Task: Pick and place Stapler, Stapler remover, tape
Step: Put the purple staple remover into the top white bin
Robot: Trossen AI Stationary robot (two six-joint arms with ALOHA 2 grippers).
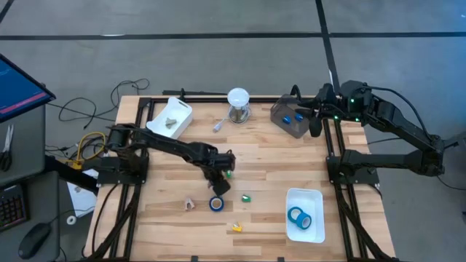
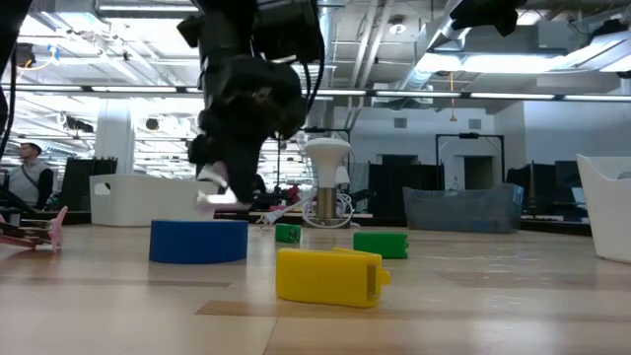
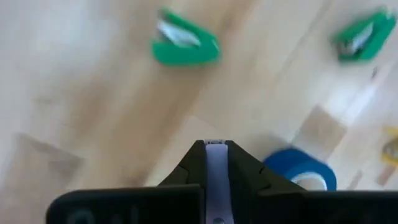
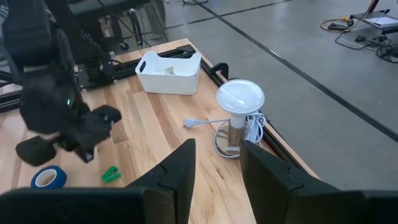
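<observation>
Just now the left gripper is hovering above the table with its fingers nearly shut, holding a small thin piece, just beside a blue tape roll and a green piece. Another tape roll is lying in the white tray. Farther off, the right gripper is waiting half-parted, empty, over the grey bin.

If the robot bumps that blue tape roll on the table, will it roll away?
Probably not. The blue tape roll lies flat on its side on the table, so a bump would likely just slide it on the smooth wood. It looks small and hollow, so probably light. Tipped onto its edge, it could roll.
</observation>
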